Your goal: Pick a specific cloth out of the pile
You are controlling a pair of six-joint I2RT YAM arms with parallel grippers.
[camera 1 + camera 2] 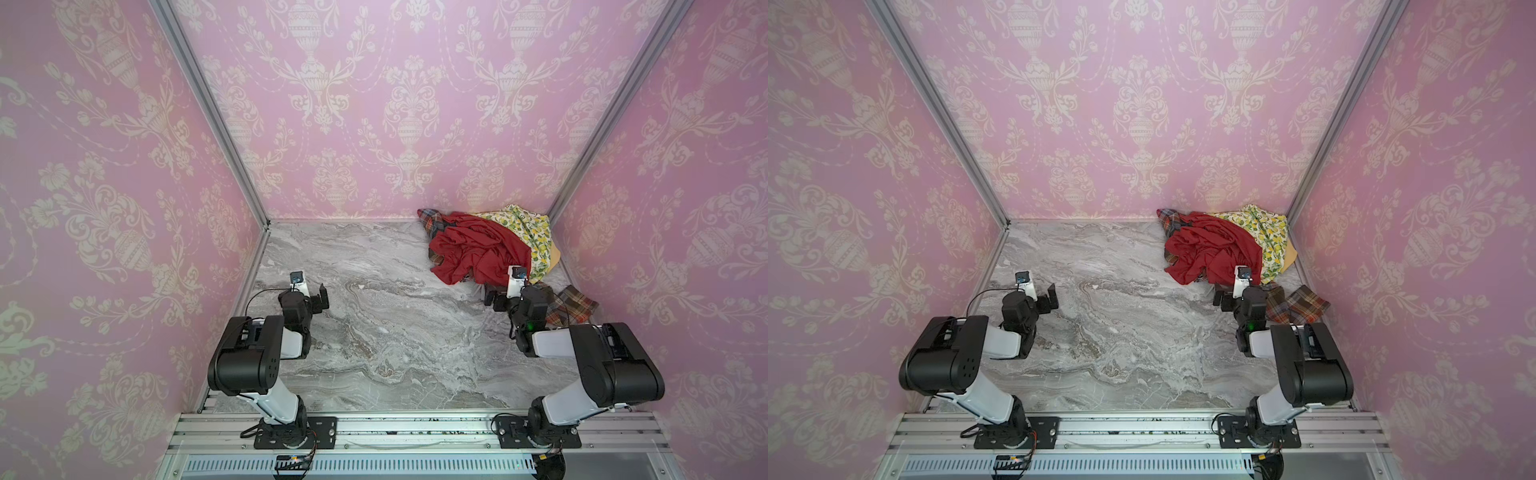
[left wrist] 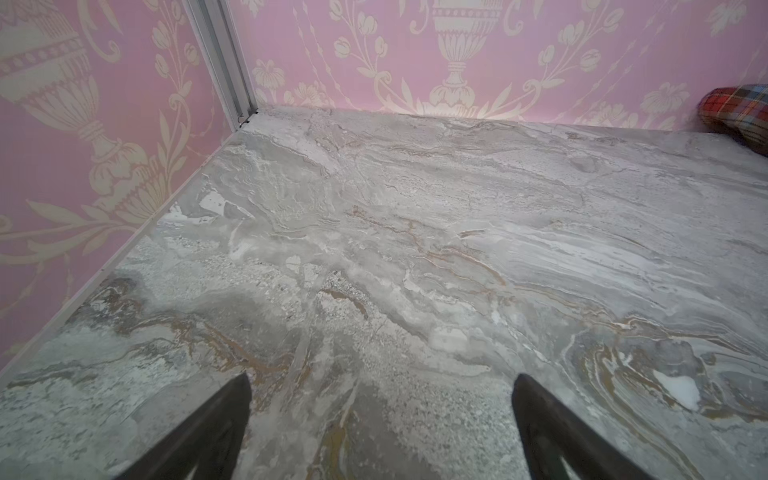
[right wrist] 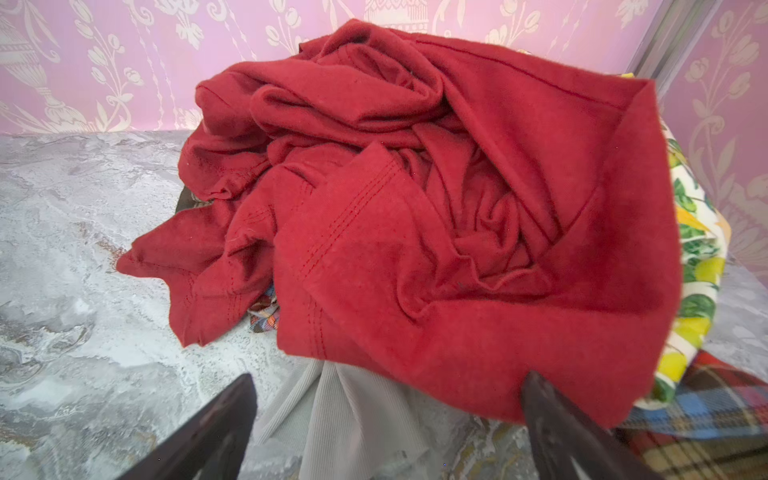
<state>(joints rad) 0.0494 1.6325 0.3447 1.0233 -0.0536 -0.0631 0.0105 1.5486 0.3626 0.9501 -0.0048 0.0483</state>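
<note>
The pile point(image 1: 490, 245) lies in the back right corner of the table in both top views. On top is a plain red cloth point(image 1: 478, 249) point(image 3: 457, 208), with a lemon-print cloth point(image 1: 528, 228) point(image 3: 698, 257) behind it. The plaid cloth point(image 1: 571, 307) point(image 1: 1302, 309) point(image 3: 706, 415) pokes out at the pile's near right, and another part point(image 1: 430, 218) point(image 2: 744, 112) shows at its far left. My right gripper point(image 1: 492, 300) point(image 3: 388, 376) is open at the pile's near edge, over a grey cloth point(image 3: 345, 411), holding nothing. My left gripper point(image 1: 320, 299) point(image 2: 382, 378) is open over bare marble.
Pink patterned walls point(image 1: 374, 124) enclose the marble table point(image 1: 374, 311) at the back and on both sides, with aluminium posts point(image 1: 216, 116) in the corners. A pale yellow cloth point(image 1: 555, 255) lies at the pile's right edge. A metal rail point(image 1: 415, 428) carries both arm bases along the front.
</note>
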